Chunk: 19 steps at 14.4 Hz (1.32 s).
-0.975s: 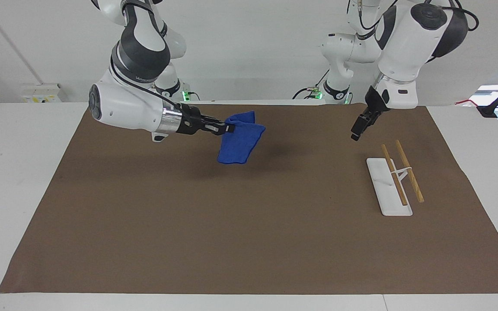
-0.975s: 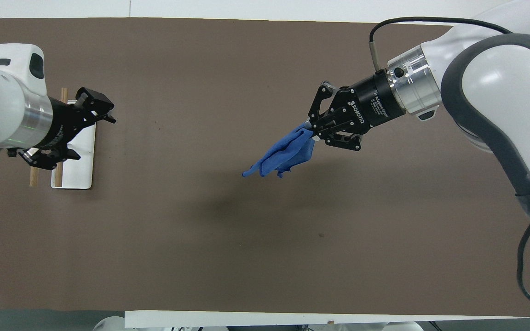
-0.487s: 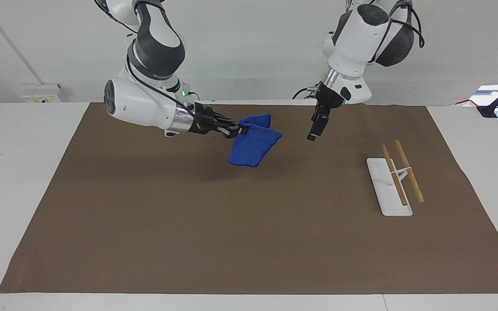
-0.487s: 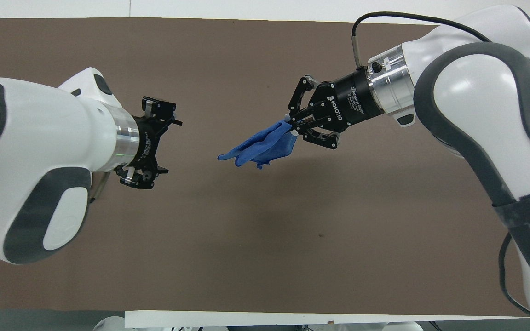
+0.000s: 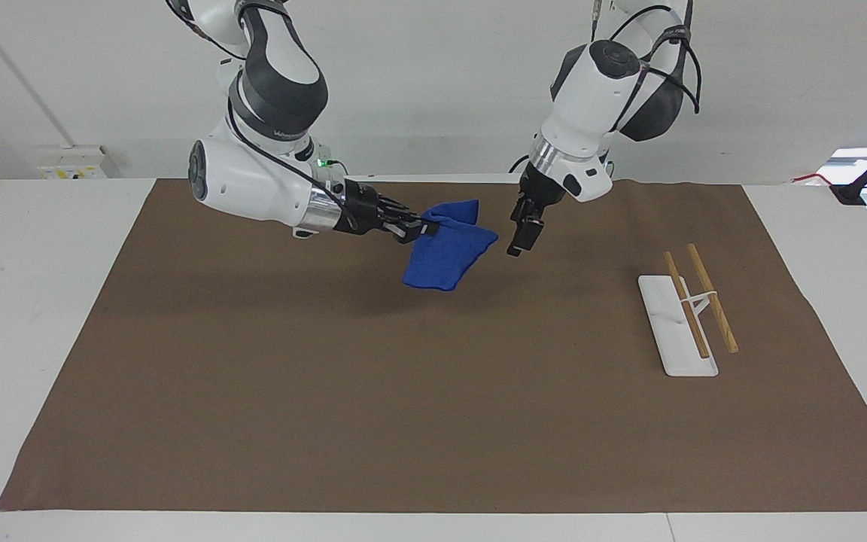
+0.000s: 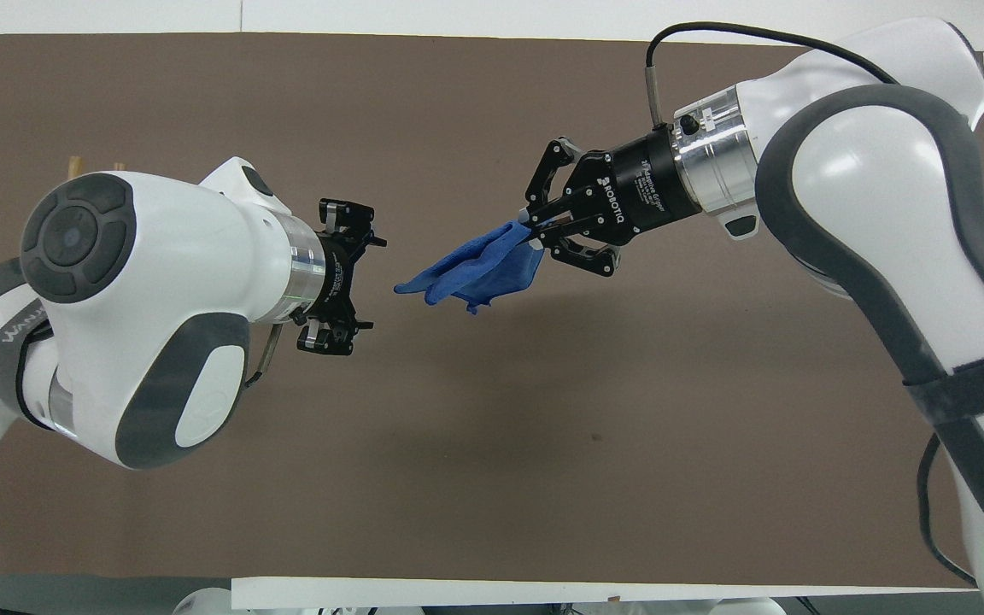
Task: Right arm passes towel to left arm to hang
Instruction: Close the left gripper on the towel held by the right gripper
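In the facing view you see the right gripper (image 5: pixel 412 226) pinching one corner of the towel (image 5: pixel 448 252), which hangs in the air over the brown mat (image 5: pixel 403 421), and the left gripper (image 5: pixel 518 242) hanging just beside the towel's free edge without touching it. The overhead view gives you what that one hides: the left gripper's (image 6: pixel 360 286) fingers spread apart and a clear gap to the towel's (image 6: pixel 471 269) tip. You get the whole rack (image 5: pixel 685 320) only from the facing camera, at the left arm's end of the mat, both wooden rods bare.

White table (image 5: pixel 42 301) — brown mat (image 5: pixel 403 391), rack (image 5: pixel 685 316)
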Tool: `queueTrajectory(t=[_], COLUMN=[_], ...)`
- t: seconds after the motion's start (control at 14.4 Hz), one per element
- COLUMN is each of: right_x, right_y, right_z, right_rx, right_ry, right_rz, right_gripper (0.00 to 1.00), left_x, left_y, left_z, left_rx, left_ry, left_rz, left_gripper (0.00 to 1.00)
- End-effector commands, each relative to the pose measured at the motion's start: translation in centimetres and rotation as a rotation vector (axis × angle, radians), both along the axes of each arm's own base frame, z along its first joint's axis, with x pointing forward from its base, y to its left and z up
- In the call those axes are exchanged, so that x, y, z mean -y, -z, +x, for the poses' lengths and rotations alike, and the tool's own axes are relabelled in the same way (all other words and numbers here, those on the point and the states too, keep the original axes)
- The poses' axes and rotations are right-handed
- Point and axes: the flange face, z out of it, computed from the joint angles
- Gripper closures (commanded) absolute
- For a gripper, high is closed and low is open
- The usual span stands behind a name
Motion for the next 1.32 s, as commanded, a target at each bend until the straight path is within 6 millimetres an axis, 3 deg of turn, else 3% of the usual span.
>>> queueTrajectory(t=[0.0,0.56,0.7,0.77,1.25], right_x=[-0.2,-0.1,-0.1,-0.2,-0.2], right_y=[-0.1,-0.1,-0.1,0.0,0.0], right_z=[-0.3,-0.3,-0.3,-0.3,-0.4], right_rx=[-0.011,-0.010,-0.010,-0.012,-0.013], right_ry=[0.030,0.032,0.032,0.031,0.031], right_rz=[0.016,0.015,0.015,0.015,0.014], right_gripper=[1.00,1.00,1.00,1.00,1.00], left_x=[0.8,3.3,3.9,3.9,3.4], left_y=[0.2,-1.0,-1.1,-1.1,-2.4], left_z=[-0.5,-1.0,-1.4,-1.4,0.7], left_rx=[-0.014,-0.006,-0.004,-0.005,0.053], left_ry=[-0.028,-0.007,0.006,0.006,0.037], left_rz=[-0.029,-0.072,-0.074,-0.075,-0.054], left_gripper=[0.15,0.36,0.90,1.00,1.00])
